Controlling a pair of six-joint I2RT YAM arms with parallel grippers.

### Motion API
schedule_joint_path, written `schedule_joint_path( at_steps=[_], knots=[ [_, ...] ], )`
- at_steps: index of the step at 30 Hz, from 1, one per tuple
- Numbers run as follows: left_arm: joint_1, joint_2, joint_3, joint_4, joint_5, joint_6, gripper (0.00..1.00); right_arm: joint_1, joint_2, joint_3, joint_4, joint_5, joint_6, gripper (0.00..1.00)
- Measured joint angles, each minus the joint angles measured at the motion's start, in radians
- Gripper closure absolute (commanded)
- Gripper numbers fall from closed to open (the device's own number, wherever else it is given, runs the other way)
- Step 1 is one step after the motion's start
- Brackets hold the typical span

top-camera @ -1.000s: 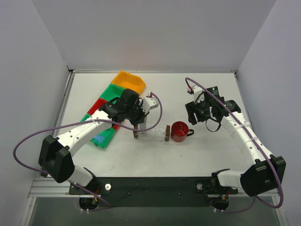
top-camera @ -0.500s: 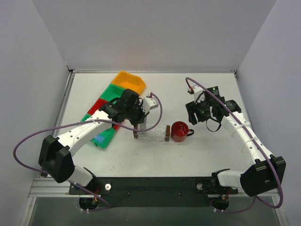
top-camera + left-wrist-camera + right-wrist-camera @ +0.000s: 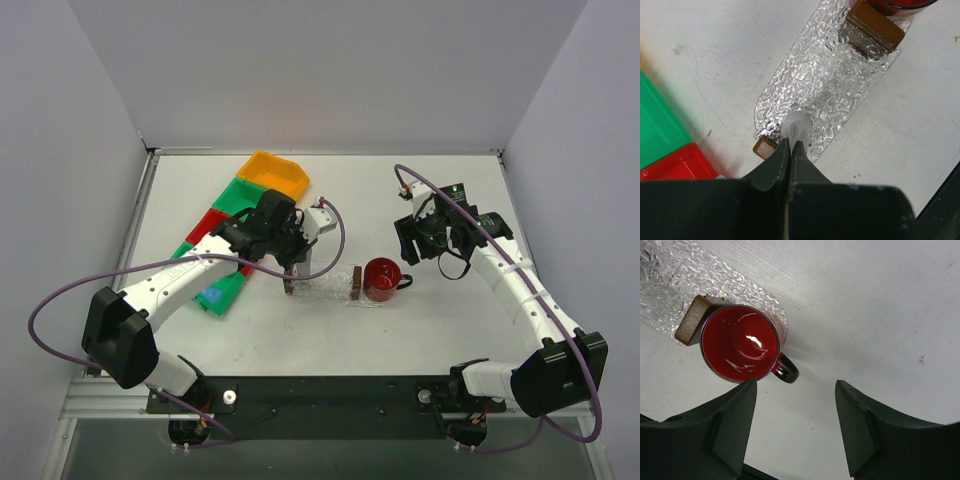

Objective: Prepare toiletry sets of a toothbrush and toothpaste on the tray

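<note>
The left claw (image 3: 791, 145) is closed tight on a slim pale thing, which I take for the toothpaste tube seen end-on. Only its whitish tip shows past the fingertips. It hangs just over the near-left end of the clear, dimpled tray (image 3: 840, 85), close to a small brown block (image 3: 764, 148) at that end. A bigger brown block (image 3: 875, 30) sits at the tray's far end, against the red mug (image 3: 740, 345). The mug stands upright at that end with its handle turned away from the tray.

The right claw (image 3: 795, 390) is open and holds nothing, above the bare surface (image 3: 880, 305) beside the mug. Coloured bins (image 3: 240, 195) line up behind the left arm.
</note>
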Motion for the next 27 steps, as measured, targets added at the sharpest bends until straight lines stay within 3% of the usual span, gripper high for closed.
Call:
schedule_joint_path(
  at_steps=[4,19,27],
  knots=[
    [0.0,0.0,-0.001,0.001,0.0,0.0,0.96,0.0,0.0,0.0,0.0,0.0,0.0,0.41],
    [0.0,-0.002,-0.012,0.007,0.0,0.026,0.54,0.0,0.0,0.0,0.0,0.0,0.0,0.41],
    [0.0,-0.018,-0.013,0.006,-0.007,0.027,0.42,0.0,0.0,0.0,0.0,0.0,0.0,0.41]
  ],
)
